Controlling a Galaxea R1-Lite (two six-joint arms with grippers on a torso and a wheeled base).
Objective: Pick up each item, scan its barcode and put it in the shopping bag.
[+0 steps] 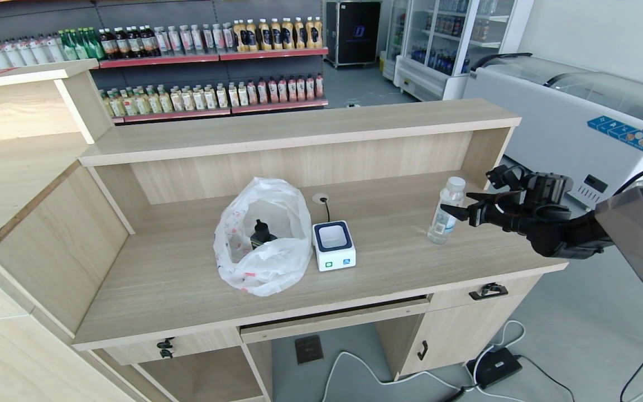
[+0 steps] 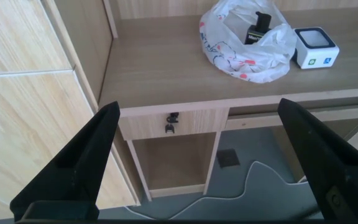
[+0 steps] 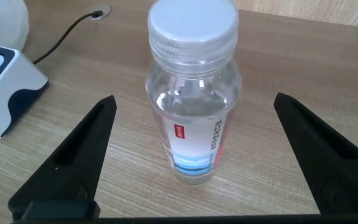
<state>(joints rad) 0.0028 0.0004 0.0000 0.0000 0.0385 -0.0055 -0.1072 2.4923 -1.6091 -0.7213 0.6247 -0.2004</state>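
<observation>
At the right end of the counter top (image 1: 187, 268), we see the right gripper (image 1: 456, 202) held level well above the wood, at the height of the bottle's upper half, its two dark fingers spread wide and holding nothing. The water bottle (image 1: 445, 218) stands upright right at the fingertips. In the right wrist view it sits framed between the two fingers (image 3: 73, 162), with bare wood showing on both sides, so neither finger touches it. The bottle is clear, with a white screw cap and a label band low on its body, and it stands about halfway between the counter's back wall and its front edge. Further toward the middle of the counter top sits the scanner (image 1: 334, 244), a small white and blue box with its window facing up and its dark cable running back to a round hole (image 1: 320, 197) in the wood. Just beside the scanner, on its left, the white shopping bag (image 1: 263, 234) lies slumped with its mouth open and a dark item (image 1: 260, 231) inside. Out beyond the counter's left front corner, the left gripper (image 2: 197, 107) hangs off the counter top with its fingers spread wide and nothing between them, facing the left drawer (image 2: 173, 123).
</observation>
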